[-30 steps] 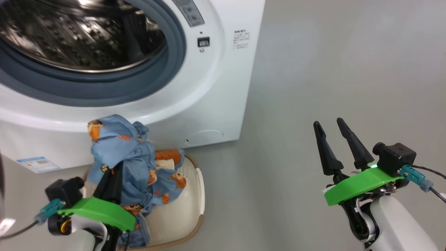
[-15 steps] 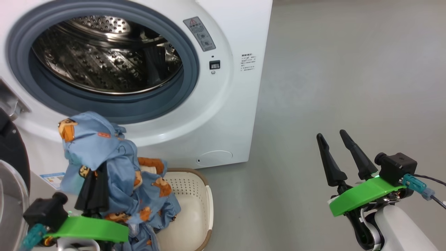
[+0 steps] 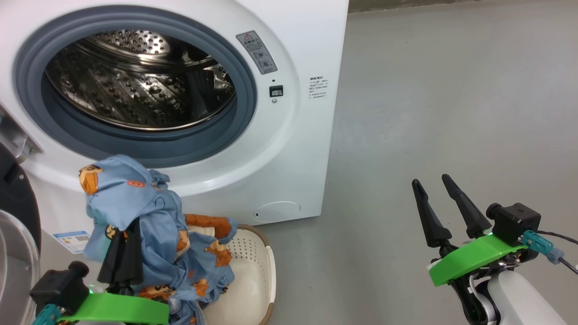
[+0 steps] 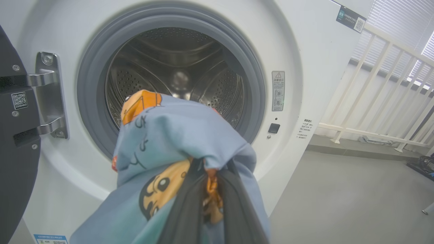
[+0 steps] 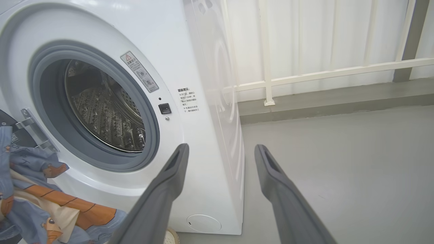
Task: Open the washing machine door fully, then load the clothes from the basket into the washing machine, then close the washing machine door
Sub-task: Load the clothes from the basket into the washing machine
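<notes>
In front of the big white front-loading washing machine (image 3: 289, 149), I am in the loading step. The large round glossy black door (image 4: 13, 142) stands open at the left, and the perforated steel drum (image 3: 135, 90) looks empty to me. My left gripper (image 3: 121, 255) has its two dark fingers pressed together on a bunch of the light blue clothes with orange cartoon figures (image 3: 135, 203). The bunch hangs just below the grey-blue rubber seal (image 3: 246, 90), and its lower part trails into the small cream-white perforated basket with a brown rim (image 3: 264, 271) on the floor. My right gripper (image 3: 430, 180) waits well apart at the right, fingers spread, holding nothing.

The next move, I think, calls for raising the bunch over the seal and carrying it deep into the drum before I release, so that the tail does not hang outside.

For writing, a grey warning label with a red triangle (image 3: 257, 52) sits beside the opening. The small black print (image 3: 318, 88) and the blue label sticker (image 3: 72, 239) are too small to read. A QR code sticker (image 4: 18, 100) is on the door.
</notes>
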Controlling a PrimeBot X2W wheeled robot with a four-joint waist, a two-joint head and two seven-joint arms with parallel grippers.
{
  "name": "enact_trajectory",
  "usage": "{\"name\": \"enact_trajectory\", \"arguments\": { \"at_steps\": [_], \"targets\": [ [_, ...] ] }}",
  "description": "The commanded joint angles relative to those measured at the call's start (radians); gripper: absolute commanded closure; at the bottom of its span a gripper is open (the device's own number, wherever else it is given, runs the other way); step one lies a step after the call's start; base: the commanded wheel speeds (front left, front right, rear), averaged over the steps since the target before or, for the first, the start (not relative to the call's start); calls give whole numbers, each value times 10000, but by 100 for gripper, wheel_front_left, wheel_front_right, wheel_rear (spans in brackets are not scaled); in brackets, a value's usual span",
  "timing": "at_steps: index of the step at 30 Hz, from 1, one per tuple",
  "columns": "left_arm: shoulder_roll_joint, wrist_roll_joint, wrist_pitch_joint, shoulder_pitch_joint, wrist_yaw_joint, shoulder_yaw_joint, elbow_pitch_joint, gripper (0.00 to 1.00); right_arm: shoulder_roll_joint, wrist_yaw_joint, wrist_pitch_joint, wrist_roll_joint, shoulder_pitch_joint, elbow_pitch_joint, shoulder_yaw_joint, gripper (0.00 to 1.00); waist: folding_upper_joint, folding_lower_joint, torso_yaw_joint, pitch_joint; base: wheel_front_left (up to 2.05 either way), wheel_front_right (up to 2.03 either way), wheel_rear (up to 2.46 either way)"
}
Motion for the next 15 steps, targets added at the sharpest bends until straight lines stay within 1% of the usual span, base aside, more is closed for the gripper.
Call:
{"name": "enact_trajectory", "arguments": {
  "at_steps": [1, 9, 15],
  "targets": [
    [125, 73, -106, -112, 83, 368, -287, 100, -115, 46, -80, -99, -2, -203, 187, 0, 0, 0, -12, -4, 0, 0, 0],
    [112, 61, -106, -234, 52, 358, -257, 100, -156, 46, -80, -121, -45, -228, 196, 0, 0, 0, -38, 120, 0, 0, 0],
    [167, 160, -106, -916, -69, 409, -103, 100, -134, 46, -80, -155, -181, -338, 190, 0, 0, 0, -158, 512, 0, 0, 0]
  ]
}}
